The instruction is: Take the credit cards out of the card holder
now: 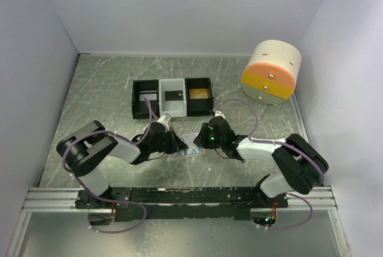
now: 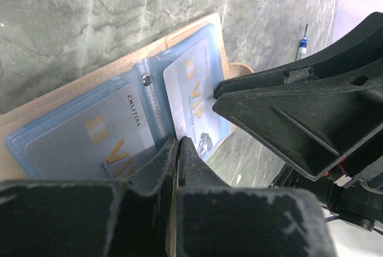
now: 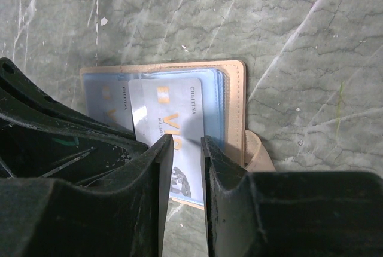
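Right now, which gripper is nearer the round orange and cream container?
Right. The right gripper sits at the card holder, in front and left of the container; the left gripper lies farther left, across the holder.

Card holder [image 1: 187, 156] mostly hidden (top view).

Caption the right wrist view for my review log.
Right end effector, jaws apart, over a VIP card protruding from the open card holder.
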Robot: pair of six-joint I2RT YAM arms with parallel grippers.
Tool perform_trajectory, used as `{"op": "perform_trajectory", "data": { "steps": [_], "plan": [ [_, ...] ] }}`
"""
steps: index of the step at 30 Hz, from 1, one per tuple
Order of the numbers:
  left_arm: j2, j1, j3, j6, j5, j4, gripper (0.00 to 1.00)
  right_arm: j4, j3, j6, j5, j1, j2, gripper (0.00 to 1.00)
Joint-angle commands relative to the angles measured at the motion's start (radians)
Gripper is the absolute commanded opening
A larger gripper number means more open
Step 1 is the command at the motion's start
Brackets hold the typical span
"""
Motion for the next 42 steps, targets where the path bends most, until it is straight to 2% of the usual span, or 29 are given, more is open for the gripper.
{"op": "perform_trajectory", "data": {
  "steps": [1, 7, 15, 23, 30, 37, 42],
  "plan": [
    [-0.021, -0.006, 0.005, 0.027, 0.002, -0.008, 0.07, -0.150, -0.027, -0.008, 0.012, 0.000, 0.015, 0.27],
    [-0.081, -0.006, 0.013, 0.065, -0.038, -0.131, 0.07, -0.165, -0.023, -0.017, 0.025, 0.001, 0.013, 0.27],
    [-0.085, -0.006, 0.024, 0.082, -0.020, -0.164, 0.07, -0.169, -0.018, -0.022, 0.013, 0.000, 0.002, 0.27],
    [-0.092, -0.006, 0.034, 0.085, -0.029, -0.193, 0.10, -0.117, 0.004, -0.092, -0.078, 0.001, -0.146, 0.35],
    [-0.104, -0.006, 0.035, 0.080, -0.024, -0.186, 0.11, -0.132, 0.050, -0.111, -0.122, 0.001, -0.068, 0.35],
    [-0.118, -0.006, 0.034, 0.082, -0.029, -0.196, 0.19, -0.187, 0.072, -0.109, -0.049, 0.001, 0.025, 0.33],
    [-0.096, -0.005, -0.013, 0.036, -0.014, -0.071, 0.28, -0.171, 0.027, -0.098, -0.031, 0.000, -0.006, 0.31]
  ]
}}
